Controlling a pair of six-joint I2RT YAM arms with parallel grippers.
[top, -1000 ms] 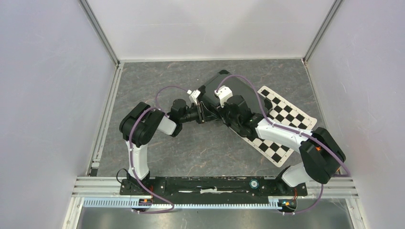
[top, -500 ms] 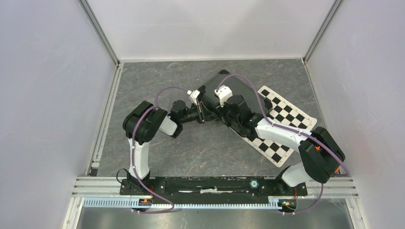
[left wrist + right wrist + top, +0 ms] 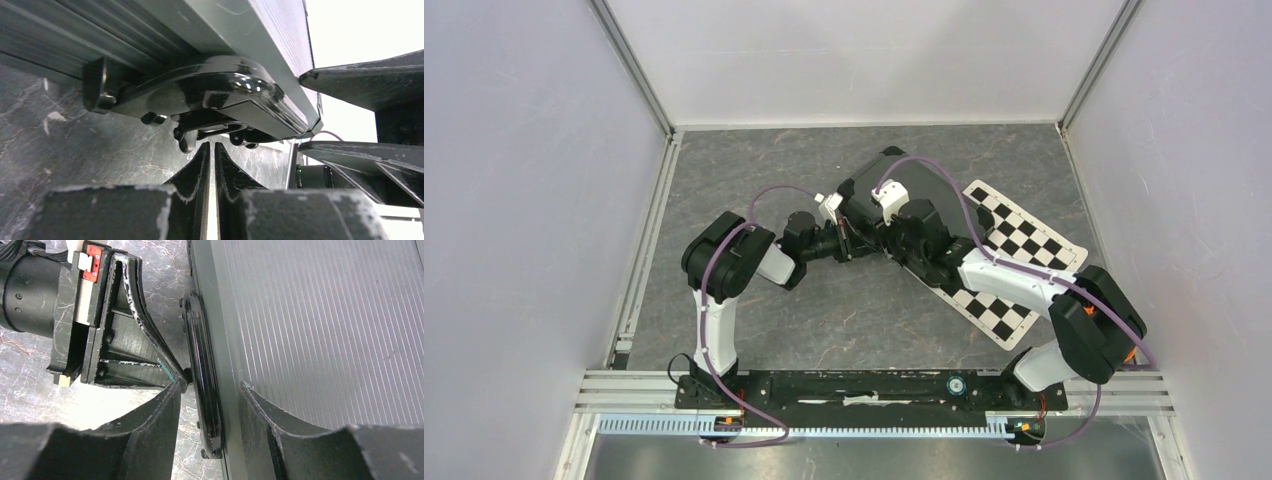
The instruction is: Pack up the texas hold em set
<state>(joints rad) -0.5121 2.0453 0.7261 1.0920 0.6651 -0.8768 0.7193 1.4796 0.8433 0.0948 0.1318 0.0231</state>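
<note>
The set's black hard case (image 3: 921, 187) lies closed on the table, ribbed lid (image 3: 320, 330) up, partly over the checkered mat. Its glossy black handle (image 3: 200, 95) is folded against the case's side (image 3: 202, 365). My left gripper (image 3: 210, 147) is low at the handle's underside, its fingers drawn together with only a sliver of light between them and nothing in it. Its tips (image 3: 181, 381) are just short of the handle. My right gripper (image 3: 207, 392) is open and straddles the handle, one finger (image 3: 160, 420) over the table, the other (image 3: 260, 415) over the lid's edge. Chips, cards and dice are out of view.
A black-and-white checkered mat (image 3: 1024, 245) lies under and to the right of the case. Both arms meet over the case's near-left side (image 3: 859, 235). White walls and metal rails (image 3: 639, 270) bound the grey marbled table (image 3: 754, 170).
The left gripper's jaws have closed nearly all the way beside the handle. The right gripper's jaws have widened around the handle. The case has not moved.
</note>
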